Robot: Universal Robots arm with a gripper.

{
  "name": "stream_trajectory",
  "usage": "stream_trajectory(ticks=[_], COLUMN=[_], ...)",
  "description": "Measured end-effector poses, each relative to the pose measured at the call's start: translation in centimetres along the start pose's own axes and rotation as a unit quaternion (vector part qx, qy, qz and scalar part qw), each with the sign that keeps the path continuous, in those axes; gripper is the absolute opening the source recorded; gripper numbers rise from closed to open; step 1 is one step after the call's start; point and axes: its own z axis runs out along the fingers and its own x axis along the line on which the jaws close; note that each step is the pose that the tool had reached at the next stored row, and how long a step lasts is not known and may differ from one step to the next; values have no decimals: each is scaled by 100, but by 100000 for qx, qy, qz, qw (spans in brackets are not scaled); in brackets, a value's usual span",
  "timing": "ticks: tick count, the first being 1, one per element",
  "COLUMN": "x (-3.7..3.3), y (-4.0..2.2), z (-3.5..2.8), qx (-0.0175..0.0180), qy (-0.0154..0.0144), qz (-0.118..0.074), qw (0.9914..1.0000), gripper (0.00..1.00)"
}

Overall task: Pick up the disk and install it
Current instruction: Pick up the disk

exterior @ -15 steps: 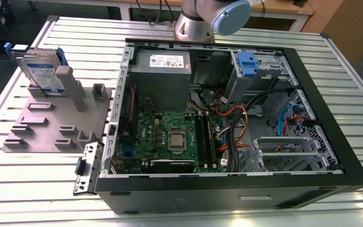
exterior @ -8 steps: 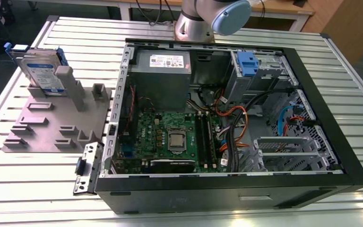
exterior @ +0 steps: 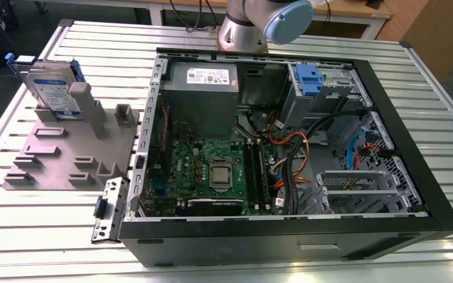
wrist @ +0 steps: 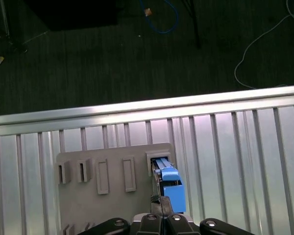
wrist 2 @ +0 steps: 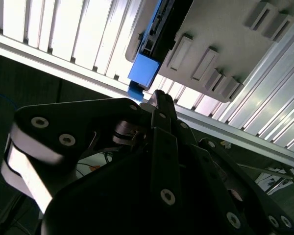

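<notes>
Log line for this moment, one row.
stage: pre-grasp | hand: shut, empty, pointed toward disk | disk: upright in grey fixture, untouched | computer case: open, disk not installed

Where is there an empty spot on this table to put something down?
Bare slats of the table lie beside the grey fixture plate, at the exterior view's lower left, and along the top of that view between the disk and the arm's base. Inside the computer case it is crowded with cables.

Ribbed bright-metal table (exterior: 38, 236); matt grey plastic fixture (exterior: 53, 156); silver metal disk (exterior: 53, 88), smooth blue plastic edging.
</notes>
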Motion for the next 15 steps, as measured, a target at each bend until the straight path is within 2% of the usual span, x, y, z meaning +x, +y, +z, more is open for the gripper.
stream_trajectory(ticks=[15], x=[0], y=[0], z=[0], qx=[-7], qy=[8], qz=[-210], qw=[100000], gripper=[11])
